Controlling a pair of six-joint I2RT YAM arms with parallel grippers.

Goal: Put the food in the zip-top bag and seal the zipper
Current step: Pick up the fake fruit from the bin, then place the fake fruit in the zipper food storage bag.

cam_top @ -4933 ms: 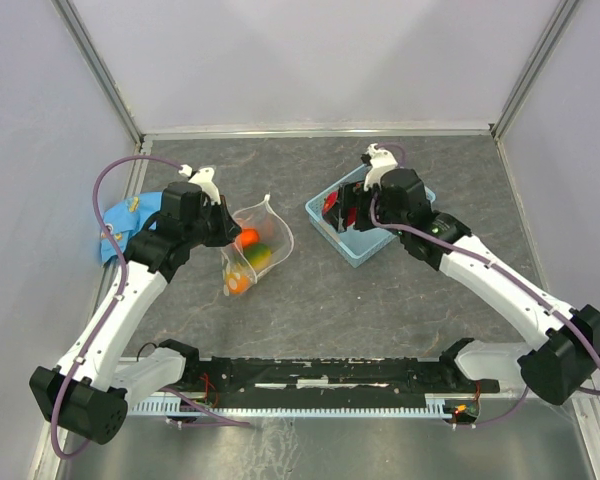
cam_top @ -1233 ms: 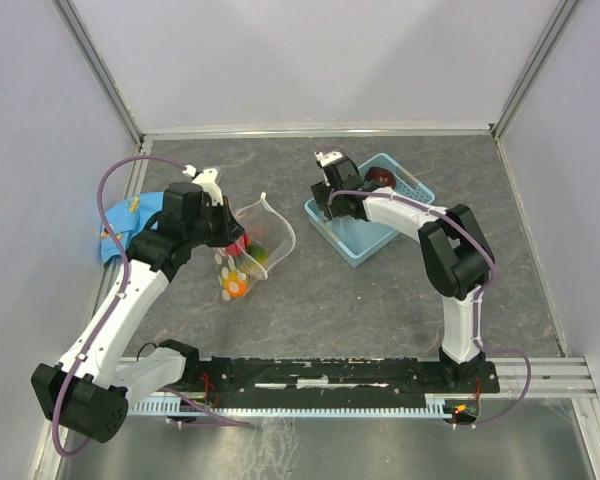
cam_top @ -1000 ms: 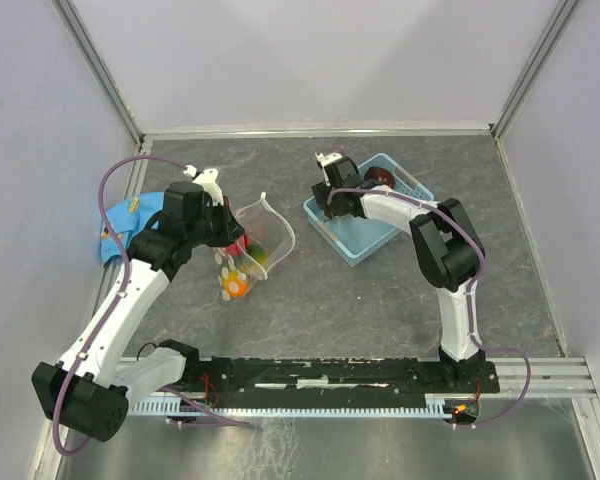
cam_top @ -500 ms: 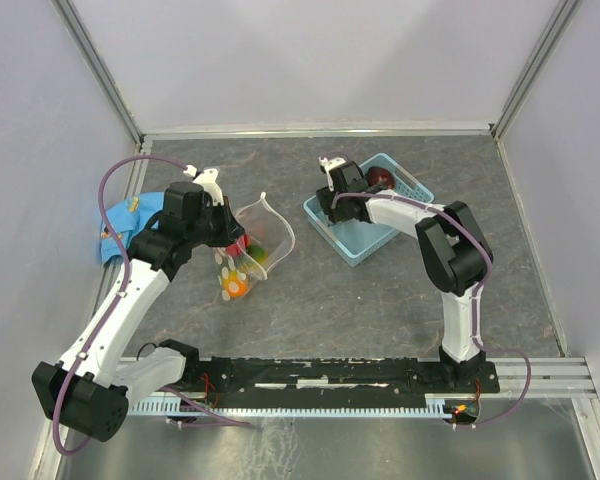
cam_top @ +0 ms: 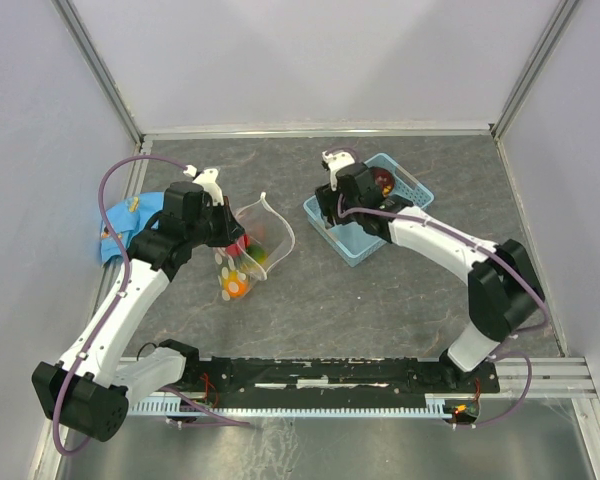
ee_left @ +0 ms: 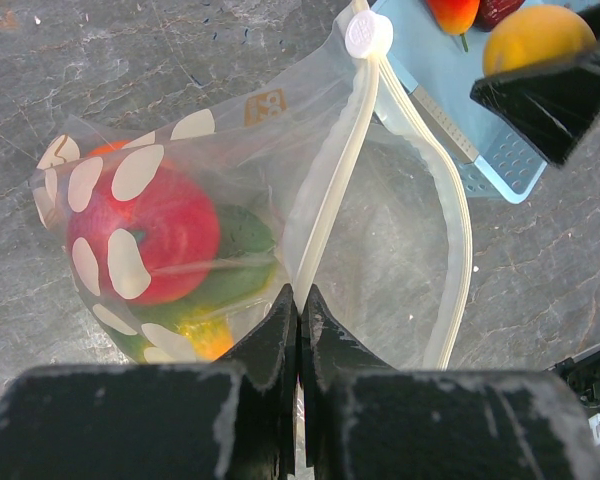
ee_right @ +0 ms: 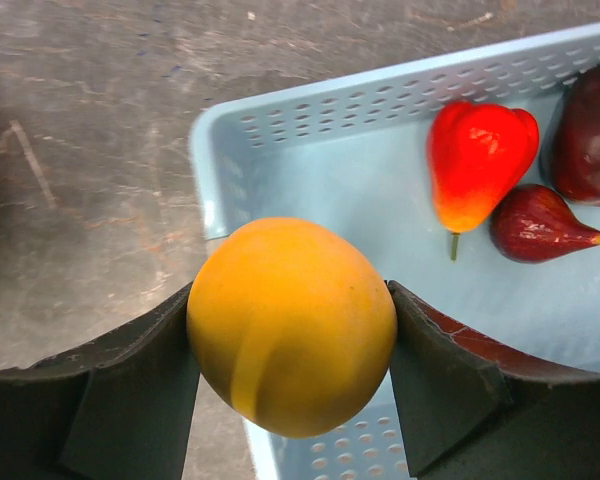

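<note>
Lying crumpled at the far left of the mottled grey desk (cam_top: 380,310), a blue cloth (cam_top: 120,222) is largely hidden behind the left arm. The left end effector (ee_left: 298,305) has its black fingers pressed together on one lip of the zip-top bag (ee_left: 380,250), pinching the mouth edge where the zipper (ee_left: 332,190) runs down to the fingertips. The bag is clear, crinkly film, printed with white ovals on its lower part, and it lies on the desk with its mouth gaping. The zipper's two ribbed whitish strips bow apart and meet at a round white slider (ee_left: 368,33).

Some of the food sits inside: a glossy red fruit (ee_left: 150,235) and a dark green piece (ee_left: 238,238). A yellow-orange bit beneath them is hard to make out through the creases.

To the right stands a pale blue plastic basket (ee_right: 310,120) with perforated walls. The right end effector (ee_right: 292,340) clamps a smooth round yellow-orange fruit (ee_right: 290,300) between its fingers over the basket's corner. Within the basket lie a shiny red heart-shaped fruit (ee_right: 477,160) and a maroon teardrop piece (ee_right: 538,226). A darker maroon piece (ee_right: 590,130) is cut off at the frame edge.
</note>
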